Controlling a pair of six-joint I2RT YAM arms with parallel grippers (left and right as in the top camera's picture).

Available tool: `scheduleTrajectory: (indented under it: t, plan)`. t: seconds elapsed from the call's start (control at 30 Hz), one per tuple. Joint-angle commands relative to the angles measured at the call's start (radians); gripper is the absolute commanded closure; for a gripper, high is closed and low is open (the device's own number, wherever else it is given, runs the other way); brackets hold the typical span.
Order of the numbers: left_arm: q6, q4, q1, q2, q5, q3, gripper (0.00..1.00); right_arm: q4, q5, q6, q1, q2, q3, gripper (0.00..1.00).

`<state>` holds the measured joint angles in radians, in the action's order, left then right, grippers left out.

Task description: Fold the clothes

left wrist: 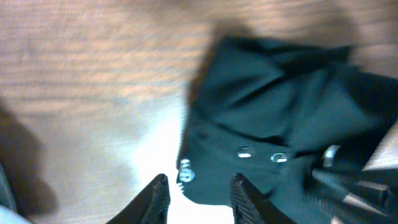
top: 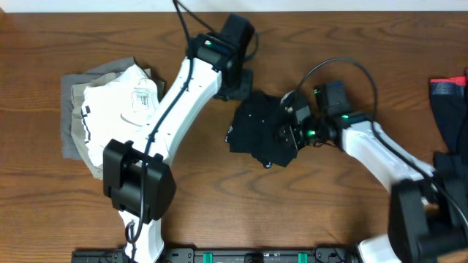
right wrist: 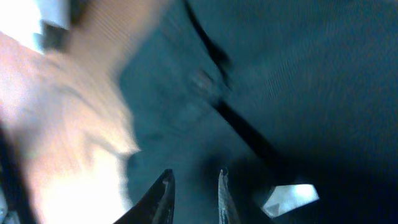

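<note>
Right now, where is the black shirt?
In the overhead view the black shirt lies crumpled near the centre of the table, right of the white-and-grey garment stack, with the right gripper at its right edge.

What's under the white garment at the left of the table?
A grey garment lies under the white garment; only its left and top edges show. Whatever else sits beneath is covered.

Your shirt (top: pixel 257 130) is matt black cloth; the table (top: pixel 219 212) shows smooth wood grain; the left arm (top: pixel 183 95) looks like glossy white plastic.
</note>
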<state>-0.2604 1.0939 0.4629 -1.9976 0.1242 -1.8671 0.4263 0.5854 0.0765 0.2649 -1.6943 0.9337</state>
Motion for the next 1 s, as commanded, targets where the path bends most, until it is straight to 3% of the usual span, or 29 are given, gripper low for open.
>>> scheduleTrajectory:
  t: [0.0,0.07,0.17,0.33,0.57,0.77,0.97]
  plan:
    - [0.055,-0.022,-0.014,-0.024,0.069,0.087,0.61,0.014,-0.217,-0.14,-0.008,-0.109,0.001,0.81]
    - [0.118,-0.076,-0.015,-0.024,0.15,0.158,0.57,0.041,-0.31,-0.237,-0.023,-0.158,0.001,0.82]
    - [0.178,-0.19,-0.015,-0.024,0.256,0.267,0.48,0.058,-0.32,-0.248,-0.037,-0.194,0.001,0.84]
    - [0.177,-0.349,-0.032,-0.024,0.309,0.393,0.22,0.071,-0.329,-0.247,-0.039,-0.194,0.001,0.84]
    - [0.174,-0.45,-0.076,-0.025,0.369,0.462,0.13,0.075,-0.346,-0.248,-0.045,-0.195,0.001,0.84]
    - [0.174,-0.61,-0.105,-0.08,0.645,0.497,0.13,0.072,-0.344,-0.248,-0.045,-0.195,0.001,0.85]
    - [0.175,-0.64,-0.121,-0.187,0.859,0.497,0.15,0.072,-0.342,-0.248,-0.043,-0.195,0.001,0.84]
